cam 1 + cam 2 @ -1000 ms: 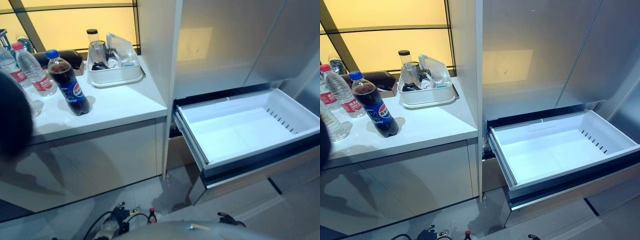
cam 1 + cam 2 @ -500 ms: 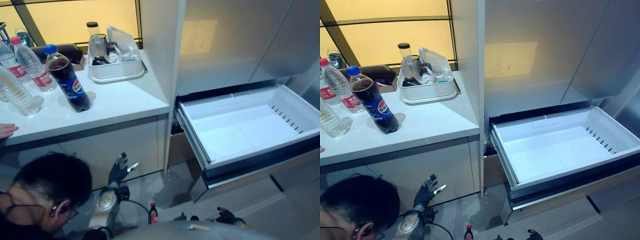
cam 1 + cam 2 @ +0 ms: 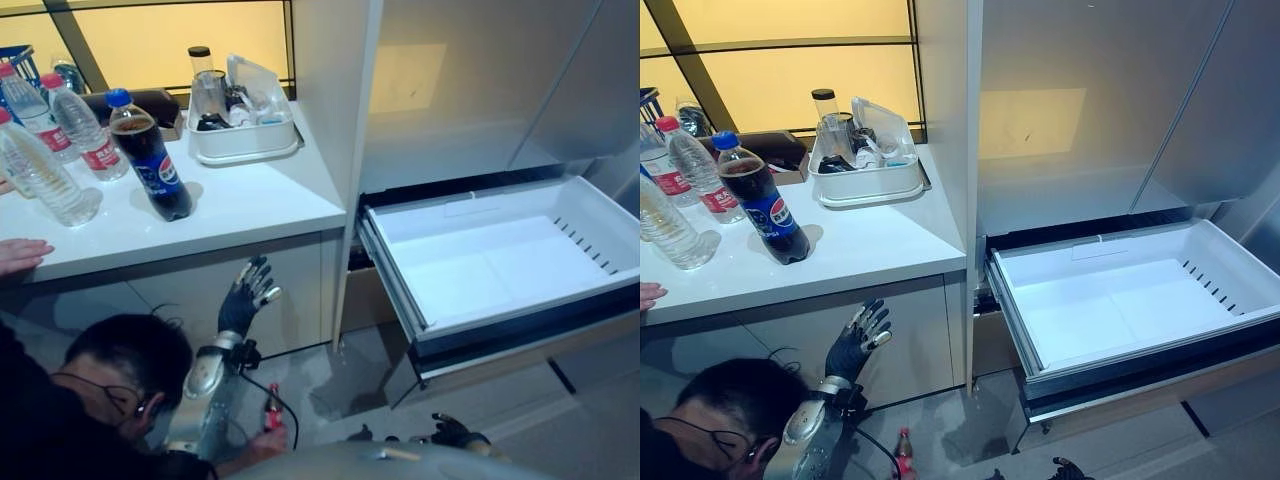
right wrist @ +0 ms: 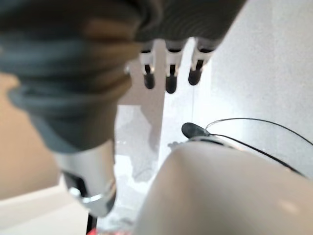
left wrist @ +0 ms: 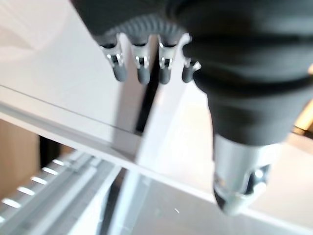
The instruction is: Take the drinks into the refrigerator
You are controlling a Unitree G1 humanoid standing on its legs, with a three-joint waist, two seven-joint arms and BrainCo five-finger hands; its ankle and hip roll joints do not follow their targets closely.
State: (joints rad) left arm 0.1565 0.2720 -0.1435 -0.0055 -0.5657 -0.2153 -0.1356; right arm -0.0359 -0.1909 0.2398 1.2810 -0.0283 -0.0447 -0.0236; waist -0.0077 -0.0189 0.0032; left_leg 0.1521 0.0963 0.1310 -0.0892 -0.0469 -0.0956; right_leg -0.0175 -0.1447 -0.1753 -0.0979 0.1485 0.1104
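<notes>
Left eye view: the largest change from the earlier pictures is the left arm. It has risen from low near the floor, and the left hand (image 3: pixel 245 300) now stands in front of the white cabinet face just under the front edge of the white countertop (image 3: pixel 240 205), fingers spread, holding nothing. A person with dark hair (image 3: pixel 115 365) crouches below the counter beside that arm, further into view than before, with one hand (image 3: pixel 22 255) resting on the counter's front left edge. The whole picture has also shifted a little, so the camera has moved; the counter items have not.

The white pull-out refrigerator drawer (image 3: pixel 500 265) stands open and bare, as before. No drink is in it.

Drinks, all on the left part of the counter except a small red-labelled cola bottle down by the floor: a dark cola bottle with blue cap and blue label (image 3: pixel 150 155) standing upright nearest the front, and clear plastic water bottles with red labels (image 3: pixel 85 130) behind and beside it toward the left edge. A white dish tub holding clear glassware (image 3: pixel 242 130) sits at the counter's back right corner.

Judgement: the task has not started in earnest; the rising left hand looks like the opening of a reach toward the cola bottle.

Left wrist view adds what the eye views cannot: the fingertips (image 5: pixel 142 73) held straight in a row with gaps between them, beyond them white panels, a dark gap and the drawer's metal rail. Right wrist view shows the right hand (image 4: pixel 168 73) hanging low, fingers straight, empty; the eye views show only its dark tip (image 3: pixel 455 432) at the bottom edge.
</notes>
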